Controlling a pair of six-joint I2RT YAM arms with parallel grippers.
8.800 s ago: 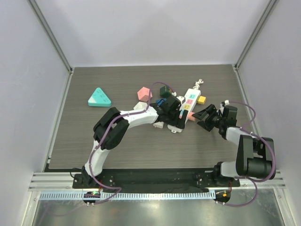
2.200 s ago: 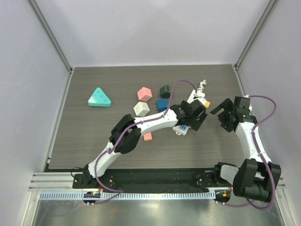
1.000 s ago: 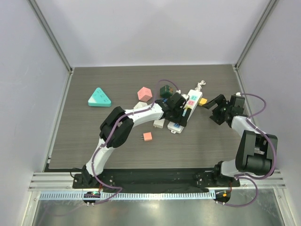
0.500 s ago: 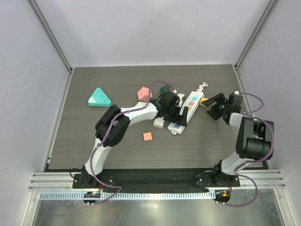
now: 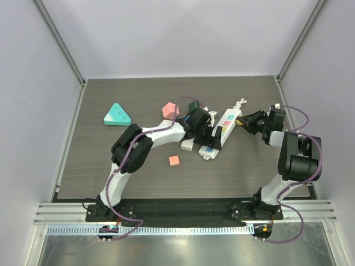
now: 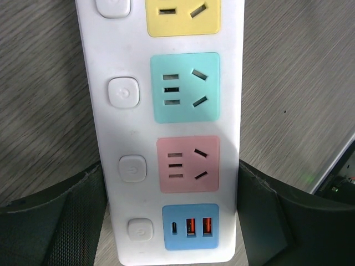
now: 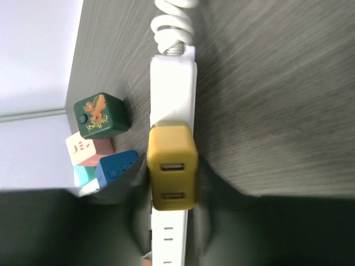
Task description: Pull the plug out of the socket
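The socket is a white power strip [image 5: 226, 119] lying slantwise mid-table, with yellow, teal and pink outlets and a blue USB panel [image 6: 188, 227]. My left gripper [image 6: 172, 183] straddles its near end, a dark finger [image 6: 72, 221] pressed against each long side of the strip [image 6: 133, 127]. A mustard-yellow plug [image 7: 172, 166] with two USB slots sits in the strip [image 7: 172, 72] close to the cord end. My right gripper [image 7: 171, 172] is shut on this plug, one jaw on each side. From above, the right gripper [image 5: 247, 120] partly hides the plug.
A coiled white cord [image 5: 238, 102] leaves the strip's far end. Loose adapters lie to the left: dark green cube [image 7: 100, 115], pink cube [image 5: 170, 110], blue cube [image 7: 116, 166], white cube [image 5: 188, 145], small salmon plug [image 5: 173, 160]. A teal triangle [image 5: 117, 114] lies far left.
The right gripper has moved forward to the strip's far end and closed on the yellow plug. The left gripper keeps its hold; the strip has turned slightly.
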